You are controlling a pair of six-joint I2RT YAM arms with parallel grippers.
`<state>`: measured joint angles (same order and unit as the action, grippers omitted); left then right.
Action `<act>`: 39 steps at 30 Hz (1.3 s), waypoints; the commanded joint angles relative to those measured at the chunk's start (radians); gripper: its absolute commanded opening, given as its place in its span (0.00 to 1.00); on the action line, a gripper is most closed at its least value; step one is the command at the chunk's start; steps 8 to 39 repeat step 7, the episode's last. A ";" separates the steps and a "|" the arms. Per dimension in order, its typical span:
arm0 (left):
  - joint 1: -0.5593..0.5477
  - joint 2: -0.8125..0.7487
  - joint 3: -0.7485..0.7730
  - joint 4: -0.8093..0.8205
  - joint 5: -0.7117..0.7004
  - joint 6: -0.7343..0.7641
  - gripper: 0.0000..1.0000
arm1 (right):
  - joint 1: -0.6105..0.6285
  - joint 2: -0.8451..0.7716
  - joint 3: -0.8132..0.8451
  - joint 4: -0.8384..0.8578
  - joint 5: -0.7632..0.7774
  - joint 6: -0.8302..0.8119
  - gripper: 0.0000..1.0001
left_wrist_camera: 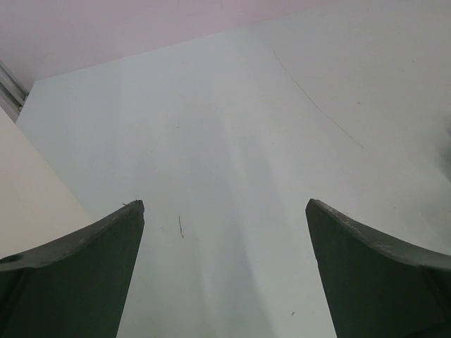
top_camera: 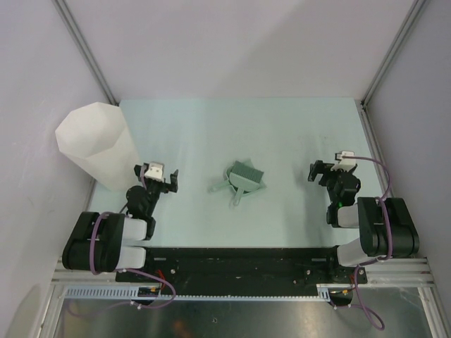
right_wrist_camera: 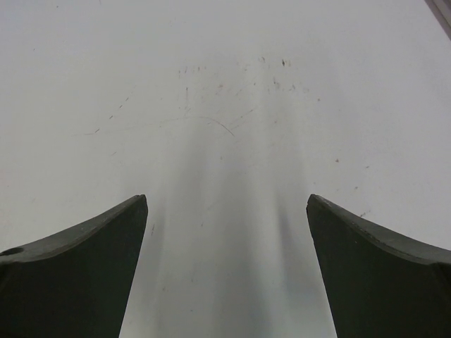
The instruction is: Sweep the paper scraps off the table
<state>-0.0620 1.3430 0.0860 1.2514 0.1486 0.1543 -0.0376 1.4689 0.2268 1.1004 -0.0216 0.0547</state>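
Pale green tabletop point(top_camera: 211, 127), white walls point(top_camera: 232, 42). No scraps visible anywhere (in bin point(top_camera: 95, 144)? can't tell). L gripper point(top_camera: 156, 179) & R gripper point(top_camera: 331, 172) wide open, empty, either side of dustpan point(top_camera: 243, 179). Prob. start or end; next needs dustpan grasped, if scraps appear.

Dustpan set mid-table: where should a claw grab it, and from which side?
Take a handle, not the body. The dustpan set lies flat with two slim handles sticking out: the near-pointing handle and the left-pointing handle. Likely best from straight above, open claw spanning the handle's narrow width; the left claw sits nearer the left-pointing handle.
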 commanded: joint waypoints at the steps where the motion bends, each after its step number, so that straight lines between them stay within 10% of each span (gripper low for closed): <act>1: 0.008 -0.008 0.021 0.052 -0.027 -0.047 1.00 | -0.007 0.007 0.031 -0.004 -0.018 -0.012 1.00; 39: 0.005 -0.002 0.072 -0.035 -0.180 -0.102 1.00 | -0.007 0.008 0.037 -0.011 -0.018 -0.009 1.00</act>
